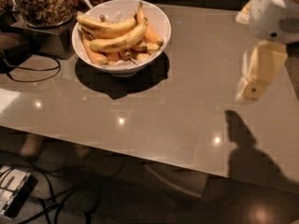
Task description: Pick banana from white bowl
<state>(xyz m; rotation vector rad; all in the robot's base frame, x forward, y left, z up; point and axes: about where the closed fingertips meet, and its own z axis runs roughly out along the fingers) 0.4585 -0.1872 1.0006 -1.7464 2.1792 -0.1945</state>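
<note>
My gripper hangs at the far right of the scene, above the grey-brown table and holding nothing. It is cream-coloured and tapers downward below the white rounded body of my arm. It is open. Its dark shadow falls on the table nearer to the viewer.

The white bowl stands well apart from it, on the far left part of the table. It is heaped with yellow bananas. The banana, long, plump and curved, lies across the top of the pile, with 1 similar banana just behind it and shorter orange-tinged ones beneath.

To the left of the bowl, a glass jar of brown nuts sits on a dark box. A black cable loops on the table at the left edge.
</note>
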